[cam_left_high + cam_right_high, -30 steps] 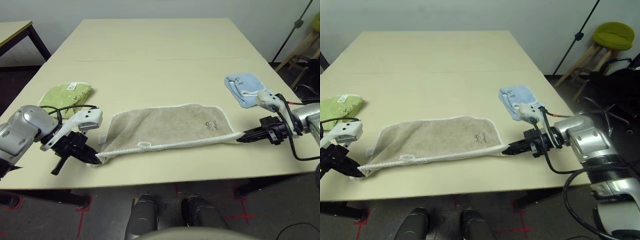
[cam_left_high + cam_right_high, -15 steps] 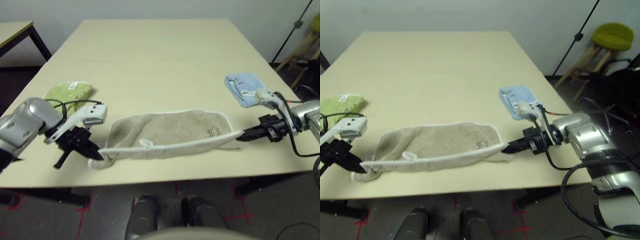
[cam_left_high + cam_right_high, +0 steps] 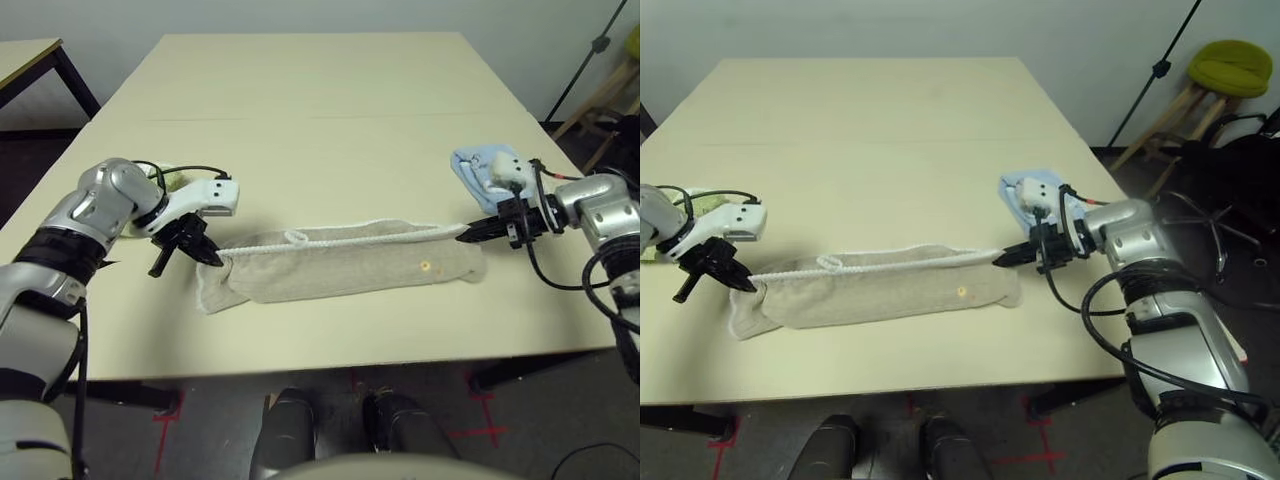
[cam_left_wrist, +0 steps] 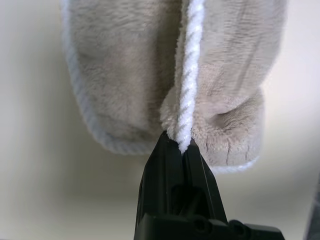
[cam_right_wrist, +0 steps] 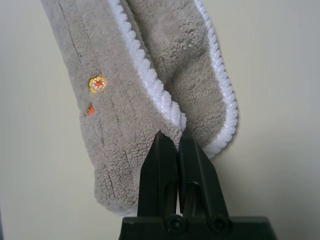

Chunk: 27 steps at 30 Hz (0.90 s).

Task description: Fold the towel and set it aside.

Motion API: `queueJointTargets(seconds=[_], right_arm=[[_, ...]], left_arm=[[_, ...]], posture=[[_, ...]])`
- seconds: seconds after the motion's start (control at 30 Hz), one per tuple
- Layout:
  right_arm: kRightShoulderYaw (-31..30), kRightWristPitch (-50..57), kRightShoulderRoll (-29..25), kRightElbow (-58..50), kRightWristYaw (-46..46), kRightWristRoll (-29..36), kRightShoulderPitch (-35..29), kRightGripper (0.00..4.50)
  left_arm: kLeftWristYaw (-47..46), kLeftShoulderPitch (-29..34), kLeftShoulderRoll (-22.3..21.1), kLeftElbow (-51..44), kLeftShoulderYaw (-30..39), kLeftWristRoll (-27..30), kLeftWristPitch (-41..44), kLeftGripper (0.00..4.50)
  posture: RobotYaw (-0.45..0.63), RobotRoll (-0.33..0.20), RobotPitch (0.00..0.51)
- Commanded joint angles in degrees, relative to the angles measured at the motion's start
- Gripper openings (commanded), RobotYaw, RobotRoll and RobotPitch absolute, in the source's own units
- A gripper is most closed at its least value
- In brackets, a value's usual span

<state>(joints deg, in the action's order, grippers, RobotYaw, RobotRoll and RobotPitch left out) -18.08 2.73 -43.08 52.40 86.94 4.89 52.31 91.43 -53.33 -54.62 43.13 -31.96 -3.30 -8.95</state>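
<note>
The beige-grey towel [image 3: 340, 264] lies doubled lengthwise across the near middle of the table, its white stitched edge [image 3: 350, 239] stretched taut along the far side. My left gripper [image 3: 214, 258] is shut on the towel's left corner [image 4: 181, 137]. At the other end my right gripper [image 3: 463, 237] is shut on the right corner [image 5: 176, 122]. Both corners are held a little above the table. A small yellow mark [image 5: 97, 83] shows on the towel's upturned side.
A green folded cloth [image 3: 170, 180] lies just behind my left wrist. A light blue folded cloth [image 3: 478, 172] lies right behind my right wrist. The far half of the table [image 3: 310, 90] is bare. A stool with a green cushion [image 3: 1228, 68] stands off the table's right side.
Both grippers carried the towel's near edge up and over toward the far side, doubling the towel. The dark embroidered mark is now turned under.
</note>
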Motion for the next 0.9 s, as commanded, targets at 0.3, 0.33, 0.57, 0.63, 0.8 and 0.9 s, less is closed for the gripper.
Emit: queueJointTargets(seconds=[0.3, 0.33, 0.57, 0.63, 0.8, 0.9], right_arm=[[3.93, -6.20, 3.02, 6.21, -5.16, -4.24, 2.50, 0.00], [4.20, -6.59, 3.31, 6.50, -5.66, -4.46, 2.58, 0.00], [5.55, -8.93, 4.25, 10.76, -12.75, -6.94, 3.98, 1.77], [6.62, -9.46, 4.14, 11.62, -13.91, -6.67, 4.65, 2.46], [11.61, -3.54, 2.80, 10.73, -9.79, -2.52, 8.15, 4.40], [13.70, -0.31, 1.64, 8.36, -8.04, -1.00, 9.72, 4.50]], left_arm=[[-4.58, -4.05, 4.12, 9.84, 5.05, -7.40, -5.92, 0.04], [-5.10, -4.21, 4.35, 10.34, 5.26, -7.89, -6.46, 0.04], [-13.45, -5.95, 6.24, 13.44, 8.68, -9.81, -6.30, 1.95], [-13.45, -6.27, 6.04, 13.07, 10.44, -8.87, -4.64, 2.57], [-11.00, -6.37, 3.68, 7.59, 16.81, -4.24, 2.56, 4.32], [-12.09, -6.73, 3.38, 2.42, 22.40, 0.31, 12.19, 4.47]], posture=[[0.15, 0.000, 0.136], [0.15, 0.000, 0.136], [0.16, 0.000, 0.139], [0.15, 0.000, 0.138], [0.16, 0.000, 0.138], [0.17, 0.000, 0.138]])
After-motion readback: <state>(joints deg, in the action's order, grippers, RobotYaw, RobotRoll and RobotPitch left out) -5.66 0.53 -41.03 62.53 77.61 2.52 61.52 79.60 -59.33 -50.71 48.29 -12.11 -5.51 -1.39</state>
